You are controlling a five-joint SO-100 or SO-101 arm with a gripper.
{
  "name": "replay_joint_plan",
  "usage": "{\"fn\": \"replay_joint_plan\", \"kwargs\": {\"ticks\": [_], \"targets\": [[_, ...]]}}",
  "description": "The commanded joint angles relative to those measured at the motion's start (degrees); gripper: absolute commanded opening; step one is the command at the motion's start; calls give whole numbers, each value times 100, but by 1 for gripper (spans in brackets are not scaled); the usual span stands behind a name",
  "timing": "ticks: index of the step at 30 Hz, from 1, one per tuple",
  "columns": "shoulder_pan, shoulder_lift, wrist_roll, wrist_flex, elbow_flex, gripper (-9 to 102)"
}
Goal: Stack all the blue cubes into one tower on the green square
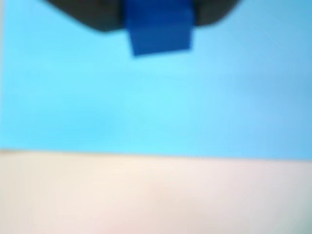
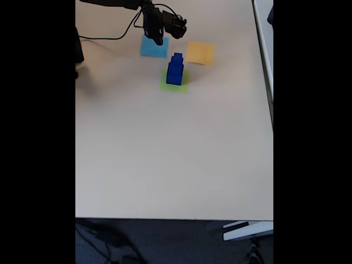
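- While the claw hangs over the light-blue square, it grips a small blue cube.
- Other blue cubes stand stacked on the green square.

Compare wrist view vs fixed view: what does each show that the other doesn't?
Wrist view alone: a blurry close-up of a blue cube between the dark gripper parts, right above the paper.

Fixed view alone: the tower of blue cubes on the green square, the orange-yellow square, the cable and the table edges.

Both: the light-blue square with the gripper over it, and the pale tabletop.
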Motion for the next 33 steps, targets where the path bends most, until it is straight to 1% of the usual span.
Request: {"fn": "replay_joint_plan", "kwargs": {"ticks": [1, 12, 20, 25, 33], "targets": [[141, 290, -237, 510, -993, 5], [747, 62, -1055, 1591, -2593, 5], [1239, -26, -1608, 2004, -3296, 5], [1521, -26, -1916, 2039, -3419, 5], [1802, 53, -2092, 2092, -3401, 5]]}}
